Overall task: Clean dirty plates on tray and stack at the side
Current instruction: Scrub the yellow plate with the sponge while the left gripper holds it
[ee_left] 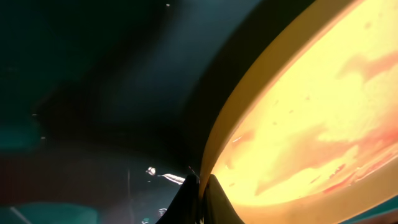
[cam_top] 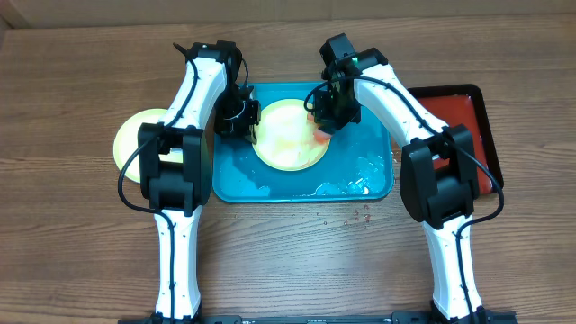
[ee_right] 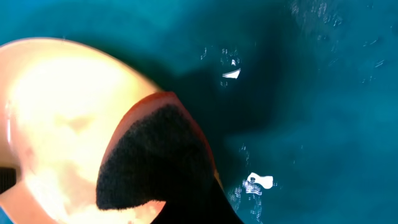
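A pale yellow-green plate (cam_top: 286, 137) with faint red smears lies in the turquoise tray (cam_top: 378, 153). My left gripper (cam_top: 245, 119) is shut on this plate's left rim; in the left wrist view the fingers (ee_left: 202, 198) pinch the rim of the smeared plate (ee_left: 311, 118). My right gripper (cam_top: 329, 112) is shut on an orange sponge with a dark scrub face (cam_top: 321, 135), which presses on the plate's right edge. The right wrist view shows the sponge (ee_right: 155, 162) over the plate (ee_right: 56, 106) and the wet tray floor (ee_right: 311, 93). A second yellow-green plate (cam_top: 133, 144) lies on the table left of the tray. The blue-white plate is not visible.
A smaller red tray with a dark rim (cam_top: 463, 117) sits to the right of the turquoise tray, partly under my right arm. Water and foam patches (cam_top: 346, 186) lie in the tray's front right corner. The wooden table (cam_top: 288, 261) extends toward the front.
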### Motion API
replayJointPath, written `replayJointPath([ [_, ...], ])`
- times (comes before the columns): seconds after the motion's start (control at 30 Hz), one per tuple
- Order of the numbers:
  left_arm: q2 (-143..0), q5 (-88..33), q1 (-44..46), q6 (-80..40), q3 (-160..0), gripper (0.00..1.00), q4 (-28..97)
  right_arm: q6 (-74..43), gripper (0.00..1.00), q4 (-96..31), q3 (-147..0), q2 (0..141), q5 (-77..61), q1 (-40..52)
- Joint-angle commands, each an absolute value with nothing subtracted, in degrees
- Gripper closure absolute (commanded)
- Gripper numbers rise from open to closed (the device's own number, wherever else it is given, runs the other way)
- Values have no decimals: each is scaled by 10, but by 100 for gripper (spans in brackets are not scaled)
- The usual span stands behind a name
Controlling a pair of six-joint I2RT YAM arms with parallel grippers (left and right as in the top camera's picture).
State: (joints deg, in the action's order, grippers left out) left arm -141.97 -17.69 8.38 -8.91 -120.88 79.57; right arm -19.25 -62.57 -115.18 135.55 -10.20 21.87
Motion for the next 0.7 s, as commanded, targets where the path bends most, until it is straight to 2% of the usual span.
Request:
replayJointPath([
  [0.0, -1423, -74, 78, -107, -1210, 96, 793, -206, 96, -615, -1129, 1333, -62, 222],
  [0.4, -1423, -60, 88, -108, -1210, 96, 792, -308, 96, -575, -1043, 1338, -73, 257],
  [0.67, -1423, -75, 88, -107, -1210, 96, 792, -375, 96, -484, -1005, 1339, -136, 305],
])
